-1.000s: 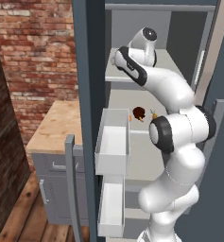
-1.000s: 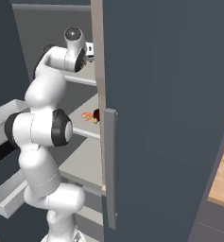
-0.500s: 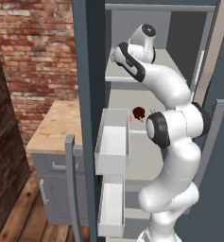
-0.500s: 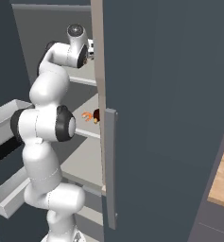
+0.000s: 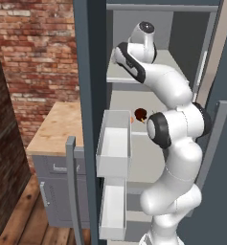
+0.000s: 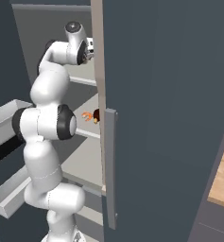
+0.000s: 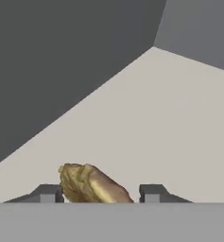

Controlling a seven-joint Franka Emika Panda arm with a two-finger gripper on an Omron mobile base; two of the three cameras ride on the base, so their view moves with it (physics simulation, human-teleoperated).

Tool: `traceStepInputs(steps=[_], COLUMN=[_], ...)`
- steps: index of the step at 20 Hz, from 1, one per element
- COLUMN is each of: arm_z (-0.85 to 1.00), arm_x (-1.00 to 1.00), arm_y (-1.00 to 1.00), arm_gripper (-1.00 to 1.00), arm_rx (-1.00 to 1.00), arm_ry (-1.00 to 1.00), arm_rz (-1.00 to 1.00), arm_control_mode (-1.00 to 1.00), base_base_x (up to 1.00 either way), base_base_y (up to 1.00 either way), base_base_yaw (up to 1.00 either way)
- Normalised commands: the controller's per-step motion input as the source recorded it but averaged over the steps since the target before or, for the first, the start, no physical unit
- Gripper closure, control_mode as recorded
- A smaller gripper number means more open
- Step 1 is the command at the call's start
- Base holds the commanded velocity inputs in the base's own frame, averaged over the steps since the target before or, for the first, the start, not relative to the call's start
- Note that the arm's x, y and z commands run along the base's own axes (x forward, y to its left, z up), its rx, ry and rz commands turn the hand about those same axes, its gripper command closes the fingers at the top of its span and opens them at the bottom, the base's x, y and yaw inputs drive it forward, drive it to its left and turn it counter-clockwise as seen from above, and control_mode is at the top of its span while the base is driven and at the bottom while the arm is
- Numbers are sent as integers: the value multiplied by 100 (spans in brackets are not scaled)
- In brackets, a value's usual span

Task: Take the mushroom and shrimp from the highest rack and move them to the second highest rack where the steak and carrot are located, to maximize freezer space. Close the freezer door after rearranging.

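Note:
In the hand view a lumpy golden-brown mushroom (image 7: 92, 185) lies on the pale floor of the highest rack (image 7: 170, 123), between my gripper's (image 7: 99, 194) two dark fingertips. The left fingertip (image 7: 48, 193) touches it and the right one sits close against its other side. On the second highest rack (image 6: 85, 130) lies the dark brown steak (image 5: 140, 114). Beside the steak is a small curved orange piece (image 6: 86, 116); I cannot tell whether it is the carrot or the shrimp. In the base views my hand reaches into the top rack (image 5: 177, 62).
The freezer door (image 6: 165, 118) stands open at the right, its long handle (image 6: 109, 165) facing me. Two white drawers (image 5: 114, 143) stick out below the racks on the left. A wooden counter (image 5: 55, 127) and a brick wall lie further left.
The upper arm has shifted slightly at the top rack. Nothing on the second rack has moved.

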Motion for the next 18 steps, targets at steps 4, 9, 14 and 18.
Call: traceStepInputs(steps=[4,9,14,18], arm_z=[-26,-5,0,0], arm_x=[-11,-50,-86,-100], arm_y=[0,0,0,0], arm_gripper=[100,100,100,100], arm_rx=[-1,0,0,0], arm_ry=[-3,-36,-52,-26], arm_rz=[0,6,6,0], arm_control_mode=[-100,-100,-100,-100], base_base_x=[0,0,0,0], base_base_y=[0,0,0,0], base_base_yaw=[0,0,0,0])
